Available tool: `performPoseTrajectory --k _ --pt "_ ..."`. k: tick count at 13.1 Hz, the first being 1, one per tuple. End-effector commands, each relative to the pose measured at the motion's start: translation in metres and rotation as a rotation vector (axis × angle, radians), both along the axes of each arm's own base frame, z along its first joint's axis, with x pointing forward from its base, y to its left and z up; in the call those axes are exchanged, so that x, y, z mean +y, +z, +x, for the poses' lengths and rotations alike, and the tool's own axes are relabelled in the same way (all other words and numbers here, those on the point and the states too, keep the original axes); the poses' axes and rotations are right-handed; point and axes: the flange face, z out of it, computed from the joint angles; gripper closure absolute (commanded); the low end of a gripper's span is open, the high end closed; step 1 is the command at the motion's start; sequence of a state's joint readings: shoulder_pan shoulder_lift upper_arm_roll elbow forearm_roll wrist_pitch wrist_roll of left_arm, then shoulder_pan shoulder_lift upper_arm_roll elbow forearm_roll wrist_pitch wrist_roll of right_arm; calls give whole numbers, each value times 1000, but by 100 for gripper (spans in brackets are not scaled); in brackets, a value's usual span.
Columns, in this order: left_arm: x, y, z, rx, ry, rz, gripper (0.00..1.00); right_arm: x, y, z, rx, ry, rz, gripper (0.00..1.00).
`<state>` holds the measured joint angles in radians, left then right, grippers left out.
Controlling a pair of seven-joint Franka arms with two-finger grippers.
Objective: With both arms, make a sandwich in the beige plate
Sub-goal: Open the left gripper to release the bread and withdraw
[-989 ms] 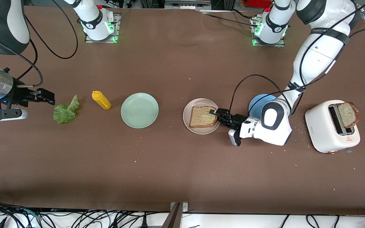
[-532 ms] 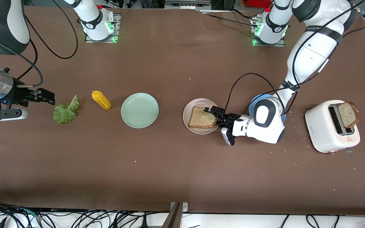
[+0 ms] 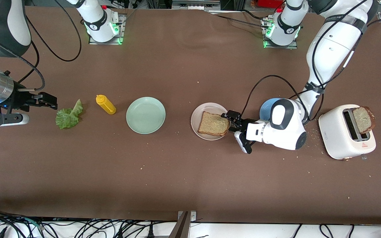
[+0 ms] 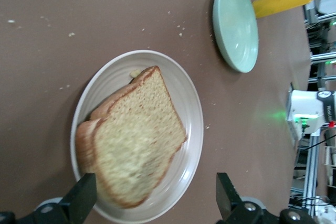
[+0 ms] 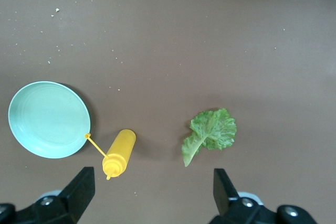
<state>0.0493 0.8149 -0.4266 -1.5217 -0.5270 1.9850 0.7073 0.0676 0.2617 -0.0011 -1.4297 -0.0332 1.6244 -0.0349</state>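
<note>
The right arm's black two-finger end effector (image 3: 50, 100) hung released just beside the ruffled green lettuce leaf (image 3: 68, 115), which lay flat on the brown surface (image 3: 184, 172) at that arm's end, its stem pointing toward the yellow squeeze bottle (image 3: 105, 104). This arm was plainly the nearer to the leaf. A square slice of brown wholegrain toast (image 3: 213, 123) rested in the round beige plastic plate (image 3: 196, 116). The left arm's end effector (image 3: 236, 126) stood released at that plate's rim.

Bright, even overhead light, soft shadows, slight blur in the left wrist view
</note>
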Motion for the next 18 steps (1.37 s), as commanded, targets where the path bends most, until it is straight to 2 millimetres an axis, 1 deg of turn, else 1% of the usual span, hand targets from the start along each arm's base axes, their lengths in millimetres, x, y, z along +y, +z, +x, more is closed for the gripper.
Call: performPoseTrajectory --k 1,2,4,7,8,9,10,11,12,14,16,17,18 --pt "2 30 0 -32 -16 115 0 1 4 -8 -1 -7 18 0" --pt "1 43 -1 -34 -22 154 0 1 4 -8 -1 -7 18 0" --pt "6 75 -2 -31 -15 250 0 1 4 -8 -1 -7 18 0" --pt "20 130 -4 -28 39 373 0 -1 2 -6 -4 -7 18 0" --pt "26 148 -4 -41 39 419 0 -1 2 -6 -6 0 17 0" --pt "38 169 -2 -60 51 454 0 -1 0 -5 -3 39 21 0" --pt "53 188 0 -59 71 478 0 -2 0 -4 -6 110 31 0" --pt "63 208 -2 -54 92 518 0 -9 -2 -2 -8 174 61 0" --pt "72 227 -5 -61 125 580 0 -23 -10 1 1 215 106 0" --pt "79 267 -14 -96 215 688 0 -47 -23 3 1 311 209 0" --pt "86 300 -25 -124 288 781 0 -60 -34 2 -8 461 269 0" --pt "87 319 -33 -137 310 797 0 -71 -46 -1 -17 559 326 0" --pt "95 341 -38 -147 330 808 0 -80 -61 -2 -46 641 423 0"
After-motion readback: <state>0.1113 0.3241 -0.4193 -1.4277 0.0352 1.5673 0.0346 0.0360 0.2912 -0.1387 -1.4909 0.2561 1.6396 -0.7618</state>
